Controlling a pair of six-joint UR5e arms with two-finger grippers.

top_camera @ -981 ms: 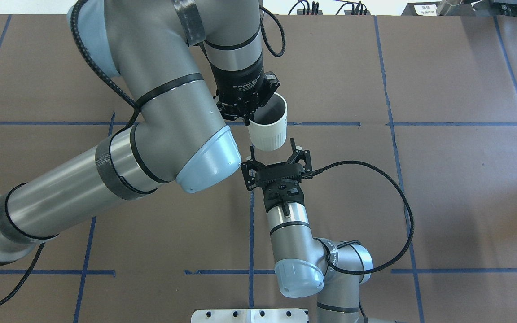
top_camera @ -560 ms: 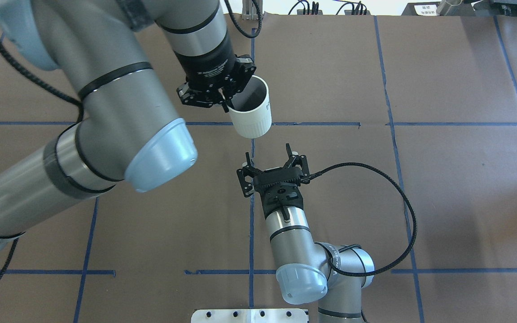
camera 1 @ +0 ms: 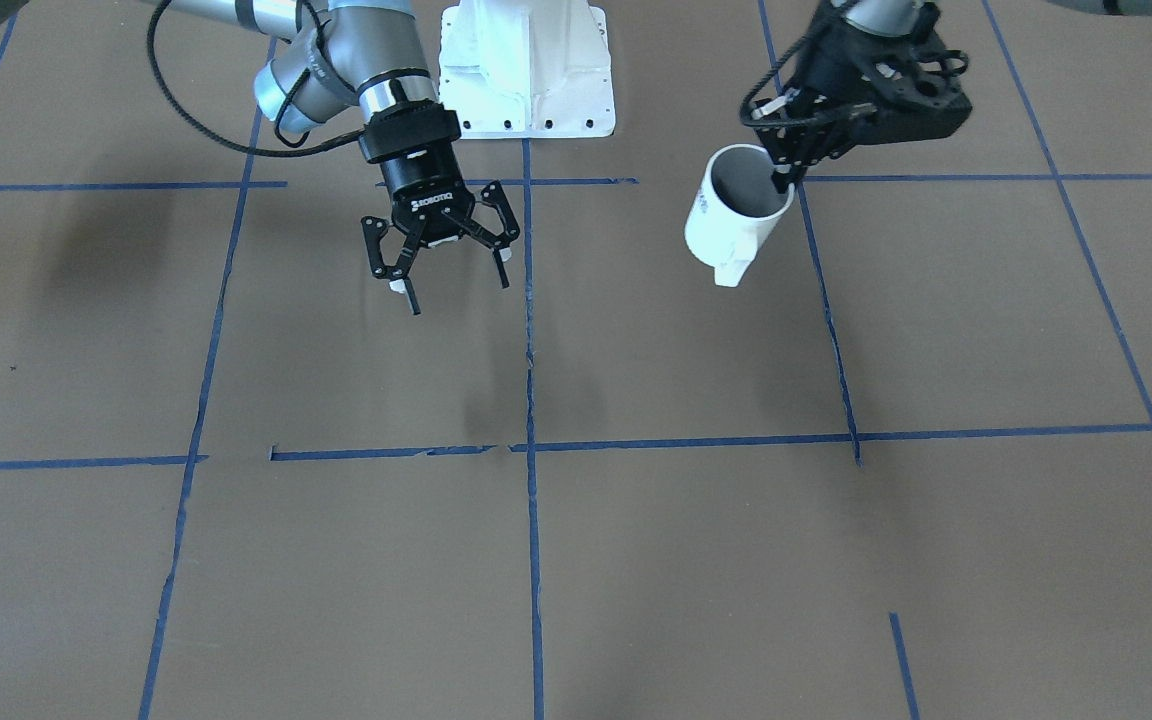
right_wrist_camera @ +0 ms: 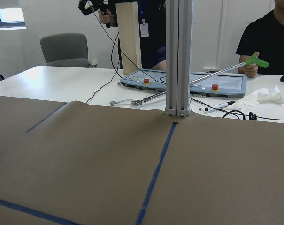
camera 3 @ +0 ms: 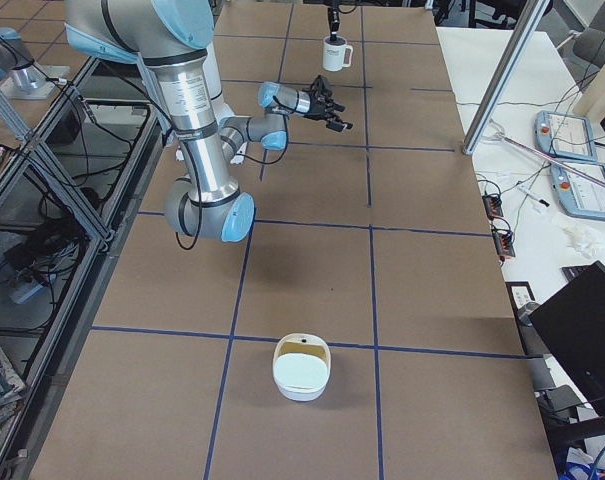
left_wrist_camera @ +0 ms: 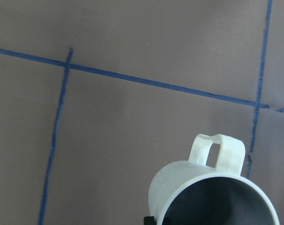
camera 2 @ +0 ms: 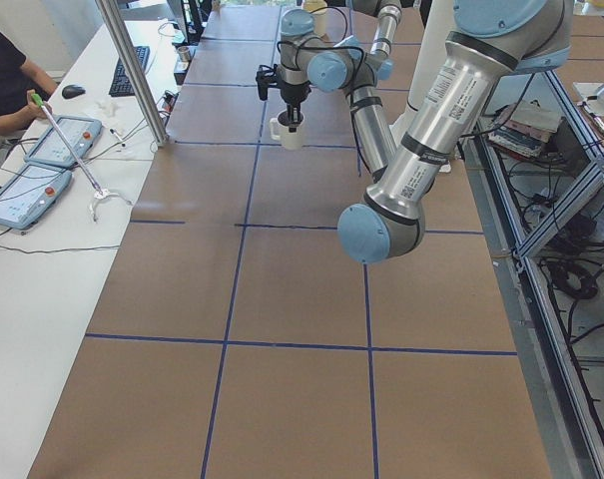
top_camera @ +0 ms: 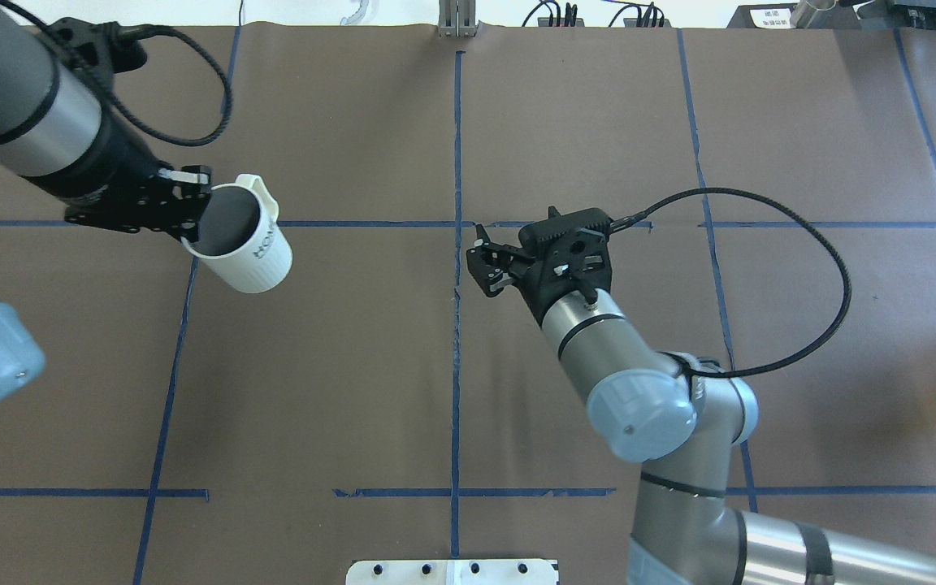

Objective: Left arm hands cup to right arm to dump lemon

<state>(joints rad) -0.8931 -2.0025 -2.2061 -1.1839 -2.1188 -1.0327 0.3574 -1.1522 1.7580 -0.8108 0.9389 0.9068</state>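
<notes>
My left gripper is shut on the rim of the white cup and holds it tilted above the table's left half, handle pointing away from me. The front view shows this gripper pinching the cup by its wall. In the left wrist view the cup shows a grey inside and no lemon in the part that shows. My right gripper is open and empty near the table's middle, well apart from the cup. It also shows in the front view.
A white bowl stands near the table's right end. A metal post rises at the far edge, with operators, tablets and cables on the desk behind. Blue tape lines cross the brown table.
My left arm has swung far to the left with the cup, away from my right gripper. My right gripper has turned to the left and moved a little further out, still open.
</notes>
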